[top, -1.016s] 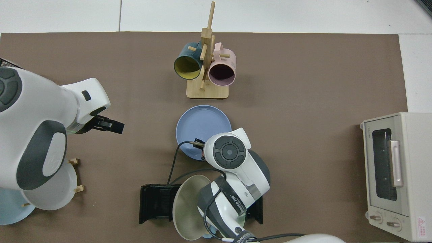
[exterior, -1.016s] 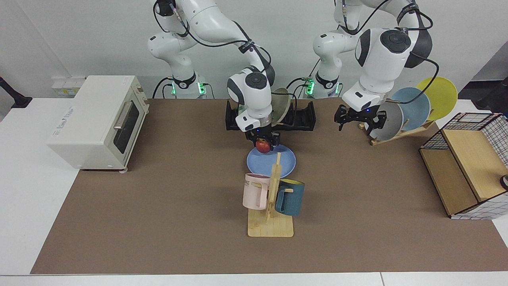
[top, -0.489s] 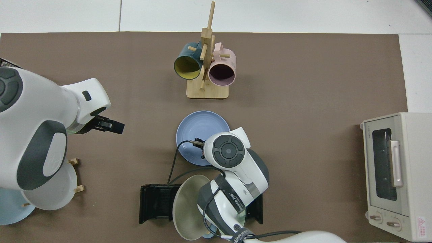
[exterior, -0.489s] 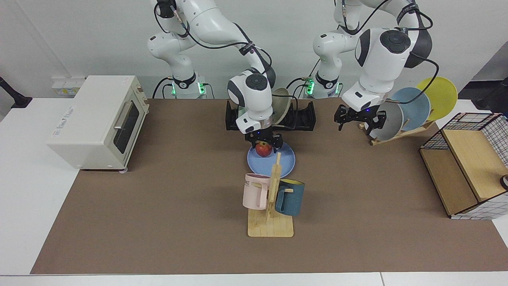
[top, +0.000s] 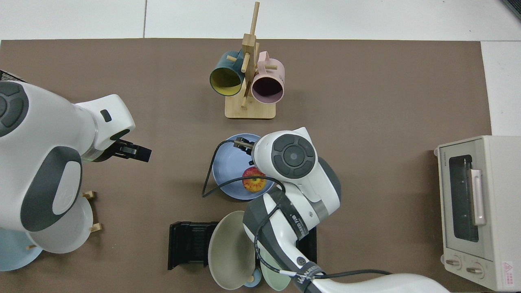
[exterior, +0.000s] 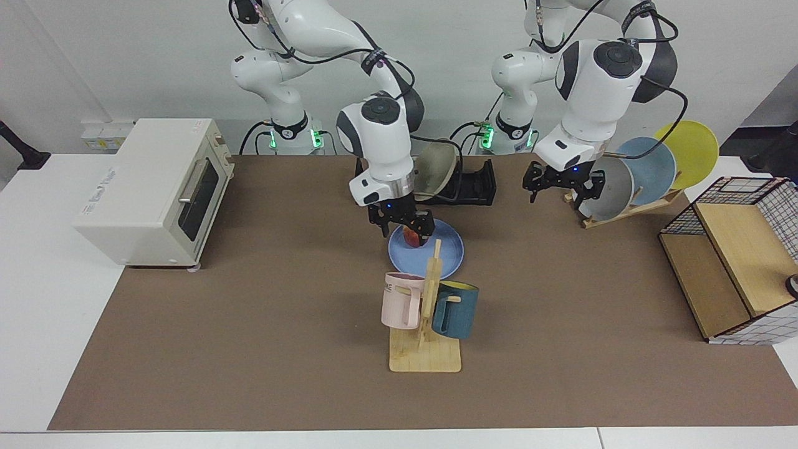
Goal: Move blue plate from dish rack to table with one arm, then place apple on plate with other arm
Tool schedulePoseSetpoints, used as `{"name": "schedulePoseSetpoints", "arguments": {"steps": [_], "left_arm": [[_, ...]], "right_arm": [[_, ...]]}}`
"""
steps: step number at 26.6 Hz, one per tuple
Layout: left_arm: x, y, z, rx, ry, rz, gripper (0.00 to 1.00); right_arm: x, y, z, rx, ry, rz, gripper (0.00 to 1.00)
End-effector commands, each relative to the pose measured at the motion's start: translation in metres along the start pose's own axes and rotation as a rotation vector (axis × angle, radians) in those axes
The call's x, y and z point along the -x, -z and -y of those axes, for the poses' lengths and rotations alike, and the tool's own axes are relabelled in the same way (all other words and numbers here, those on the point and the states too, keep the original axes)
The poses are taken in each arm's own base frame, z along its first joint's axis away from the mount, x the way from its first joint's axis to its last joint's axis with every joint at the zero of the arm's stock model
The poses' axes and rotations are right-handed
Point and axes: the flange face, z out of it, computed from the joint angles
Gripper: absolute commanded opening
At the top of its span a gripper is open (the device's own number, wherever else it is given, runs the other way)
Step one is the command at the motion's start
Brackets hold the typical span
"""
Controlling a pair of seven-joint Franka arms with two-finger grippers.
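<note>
You have the blue plate (exterior: 426, 249) lying flat on the counter (exterior: 249, 312), out of the dish rack (exterior: 471, 187) and just behind the wooden mug stand (exterior: 426, 337), so the first half of the job looks finished. The apple (top: 254, 180) sits on the plate's rack-side half, free of any grip — in the top view nothing touches it. Your right gripper (exterior: 402, 223) hangs just above and beside the fruit with its fingers spread apart, which reads as a release, and the apple rests on the plate without its help. Your left gripper (exterior: 564, 182) waits over by the slanted wooden plate rack (exterior: 629, 206), fingers parted and empty, well clear of the plate — lift the right one straight up so it does not nudge the apple
</note>
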Motion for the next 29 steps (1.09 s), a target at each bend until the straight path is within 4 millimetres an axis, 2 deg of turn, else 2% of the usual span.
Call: {"name": "schedulePoseSetpoints", "arguments": {"steps": [1,11,17,22,24,29], "left_arm": [[0.005,0.011,-0.006,-0.010,0.019,0.008,1.00],[0.005,0.016,0.000,-0.013,0.031,-0.002,1.00],[0.004,0.021,0.005,-0.013,0.039,-0.012,1.00],[0.005,0.021,0.008,-0.013,0.045,-0.012,1.00],[0.005,0.021,0.008,-0.013,0.045,-0.011,1.00],[0.006,0.022,0.010,-0.016,0.047,-0.010,1.00]], "right_arm": [[-0.030,0.050,-0.041,0.025,0.086,0.007,1.00],[-0.070,0.107,-0.109,0.071,0.212,0.041,1.00],[-0.090,0.156,-0.172,0.083,0.281,0.090,1.00],[-0.100,0.187,-0.222,0.096,0.371,0.128,1.00],[-0.103,0.195,-0.239,0.107,0.390,0.145,1.00],[-0.108,0.202,-0.258,0.130,0.407,0.159,1.00]]}}
